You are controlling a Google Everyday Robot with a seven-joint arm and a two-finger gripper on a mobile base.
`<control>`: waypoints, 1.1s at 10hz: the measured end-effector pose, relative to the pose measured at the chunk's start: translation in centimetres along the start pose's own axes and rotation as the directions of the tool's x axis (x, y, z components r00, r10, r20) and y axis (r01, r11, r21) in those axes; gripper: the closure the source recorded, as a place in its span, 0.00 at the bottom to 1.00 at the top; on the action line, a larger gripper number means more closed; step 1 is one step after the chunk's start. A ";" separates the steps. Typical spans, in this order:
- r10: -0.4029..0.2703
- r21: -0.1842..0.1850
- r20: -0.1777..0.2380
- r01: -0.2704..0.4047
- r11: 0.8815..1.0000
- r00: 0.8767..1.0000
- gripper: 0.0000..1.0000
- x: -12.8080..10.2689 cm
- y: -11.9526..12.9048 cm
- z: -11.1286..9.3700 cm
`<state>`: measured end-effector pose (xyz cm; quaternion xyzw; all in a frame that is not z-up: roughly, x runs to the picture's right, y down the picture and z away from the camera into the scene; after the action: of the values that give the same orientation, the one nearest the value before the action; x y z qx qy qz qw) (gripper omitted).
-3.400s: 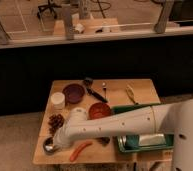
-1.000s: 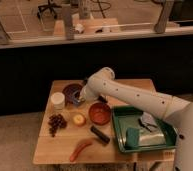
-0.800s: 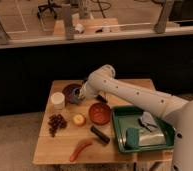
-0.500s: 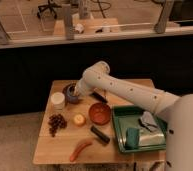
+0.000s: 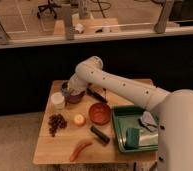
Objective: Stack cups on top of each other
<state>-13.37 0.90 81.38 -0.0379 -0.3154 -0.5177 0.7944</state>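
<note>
The short white cup [image 5: 57, 100] stands near the table's left edge. My gripper [image 5: 66, 90] hangs from the white arm just right of and slightly above it, over the left rim of the purple bowl [image 5: 75, 96]. It is shut on the silver metal cup [image 5: 65, 89], which shows as a small grey shape at the fingers and is held off the table. The reddish-brown bowl [image 5: 100, 113] sits in the middle of the table.
On the wooden table [image 5: 55, 152] lie a dark grape cluster [image 5: 56, 122], a small orange round thing [image 5: 79, 119], a carrot-like stick [image 5: 80, 147] and a black bar [image 5: 100, 135]. A green tray [image 5: 118, 131] with a sponge and a crumpled object is at the right. Dark utensils [image 5: 97, 94] lie behind the bowls.
The arm lifted the silver cup from the table's front left, carried it to the back, and has since shifted it a little left from over the purple bowl, closer to the white cup.
</note>
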 end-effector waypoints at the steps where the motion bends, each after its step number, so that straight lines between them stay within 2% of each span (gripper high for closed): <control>1: -0.011 0.000 0.007 0.011 1.000 1.000 0.98 -0.2 -0.6 0.2; 4: -0.044 -0.030 0.033 0.045 0.999 0.998 0.98 -0.9 -2.3 1.7; 8: -0.042 -0.050 0.053 0.044 0.998 0.998 0.97 -1.0 -2.3 2.7; 9: -0.043 -0.051 0.058 0.046 0.998 0.997 0.91 -1.1 -2.3 2.9; 11: -0.043 -0.047 0.068 0.047 0.998 0.997 0.70 -1.3 -2.6 3.2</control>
<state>-17.36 1.99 82.55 -0.0672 -0.3301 -0.5414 0.7703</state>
